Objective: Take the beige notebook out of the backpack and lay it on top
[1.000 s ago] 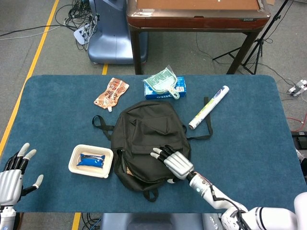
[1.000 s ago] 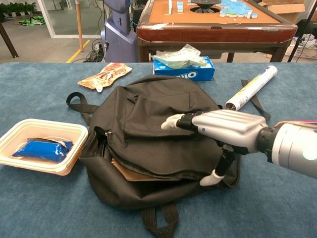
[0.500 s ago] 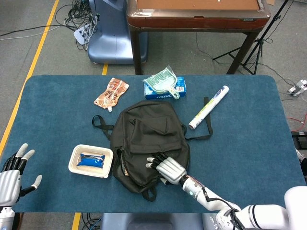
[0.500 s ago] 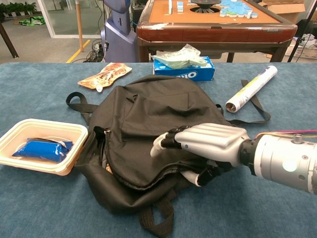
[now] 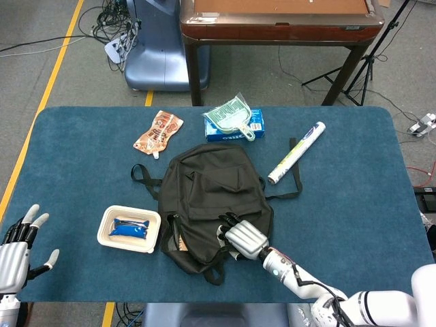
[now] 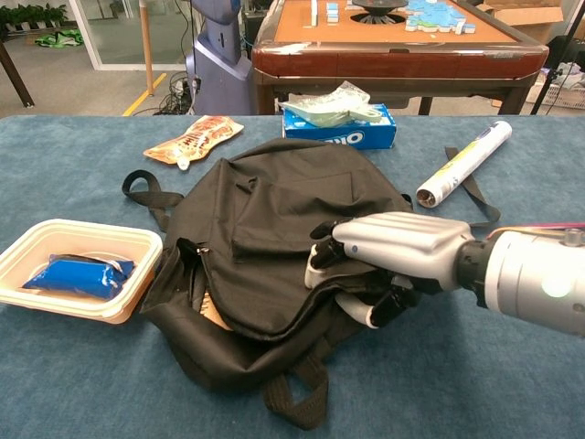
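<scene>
The black backpack (image 5: 211, 204) (image 6: 274, 229) lies flat mid-table with its zipper open along the near-left side. In the gap shows a sliver of the beige notebook (image 6: 214, 311) (image 5: 179, 240), mostly hidden inside. My right hand (image 5: 244, 238) (image 6: 393, 256) grips the backpack's upper flap near the front edge, fingers curled over the fabric and thumb under it. My left hand (image 5: 17, 253) hovers at the table's near-left corner, fingers spread and holding nothing; the chest view does not show it.
A white tray (image 5: 109, 235) (image 6: 18, 256) with a blue packet sits left of the backpack. Behind it lie an orange pouch (image 5: 158, 131), a blue biscuit box (image 5: 235, 125) with a green packet on it, and a white tube (image 5: 296, 152) on the right. Straps trail off both sides.
My right hand went from lying flat on the backpack to curling around the flap's front edge. The flap and the bag's near side shifted with it; the left hand barely moved.
</scene>
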{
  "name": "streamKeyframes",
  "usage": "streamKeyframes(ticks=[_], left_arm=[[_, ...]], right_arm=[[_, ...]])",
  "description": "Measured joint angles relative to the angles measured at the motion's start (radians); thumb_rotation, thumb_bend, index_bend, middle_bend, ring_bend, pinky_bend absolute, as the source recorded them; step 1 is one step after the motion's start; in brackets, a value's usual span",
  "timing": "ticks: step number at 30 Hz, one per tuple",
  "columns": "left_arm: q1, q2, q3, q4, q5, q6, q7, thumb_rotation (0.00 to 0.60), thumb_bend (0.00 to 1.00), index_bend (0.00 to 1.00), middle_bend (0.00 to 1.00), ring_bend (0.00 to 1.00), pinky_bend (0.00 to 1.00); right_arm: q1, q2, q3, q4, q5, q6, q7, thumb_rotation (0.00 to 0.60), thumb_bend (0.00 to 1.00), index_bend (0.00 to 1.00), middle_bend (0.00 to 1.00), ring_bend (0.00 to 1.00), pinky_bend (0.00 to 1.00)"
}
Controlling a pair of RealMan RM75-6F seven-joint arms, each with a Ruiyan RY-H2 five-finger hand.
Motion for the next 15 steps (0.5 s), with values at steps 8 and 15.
streamKeyframes(ticks=[8,15], left_arm=[[0.001,0.004,0.001,-0.008,0.0,-0.001,0.005,0.6,0.26,0.16,0.05,0.08,0.09],[0.0,0.006,0.002,-0.012,0.001,-0.004,0.006,0.6,0.26,0.16,0.05,0.08,0.09]], right_arm=[[0.024,0.048,0.002,-0.048,0.036,-0.036,0.036,0.6,0.36,0.57,0.3,0.01,0.04],[0.035,0.065,-0.004,-0.073,0.046,-0.04,0.044,0.6,0.34,0.57,0.31,0.02,0.04]])
